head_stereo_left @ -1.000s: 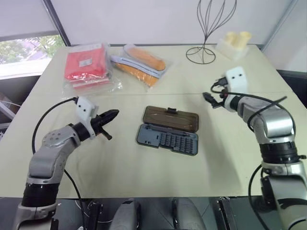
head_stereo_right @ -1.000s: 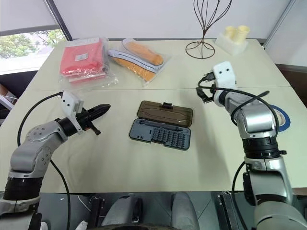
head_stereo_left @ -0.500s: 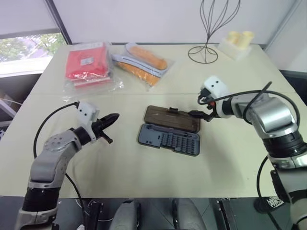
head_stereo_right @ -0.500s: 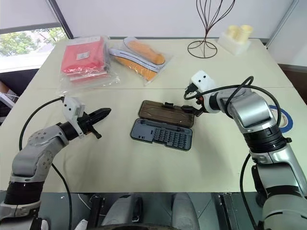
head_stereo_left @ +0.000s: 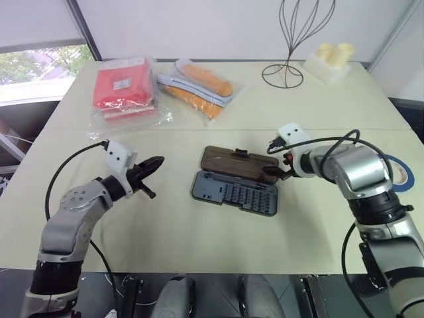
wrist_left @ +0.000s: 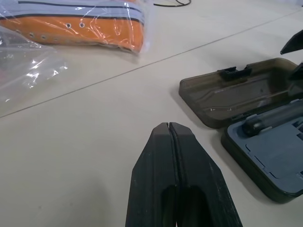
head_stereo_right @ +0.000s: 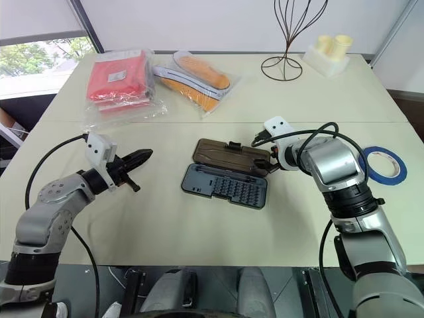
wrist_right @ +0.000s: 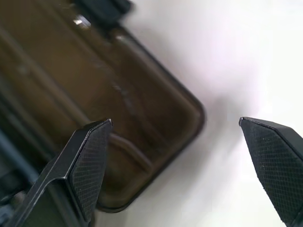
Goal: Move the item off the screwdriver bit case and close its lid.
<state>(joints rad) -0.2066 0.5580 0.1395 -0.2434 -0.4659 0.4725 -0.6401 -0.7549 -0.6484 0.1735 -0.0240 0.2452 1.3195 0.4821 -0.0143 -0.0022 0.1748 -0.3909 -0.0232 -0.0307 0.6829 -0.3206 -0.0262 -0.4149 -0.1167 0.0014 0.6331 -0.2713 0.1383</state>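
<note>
Since a second ago the right gripper has come down from above the table to the right end of the open lid; the left gripper has kept its place. One table, cream, with a seam running across it. One red plastic-wrapped packet at the far left. One orange plastic-wrapped packet just beside it. One wire stand at the far edge. One screwdriver bit case, dark grey, at mid-table, lying open with its smoky-brown lid folded flat on the far side and its latch tab on the far edge. One pale block with two cylinders at the far right corner. One roll of blue tape, lying flat on the table well to the right of the case, apart from it. Two grippers: the right with fingers spread wide, astride the lid's rounded corner, holding nothing; the left with fingers pressed together, empty, pointing toward the case from its left, well clear of it.
</note>
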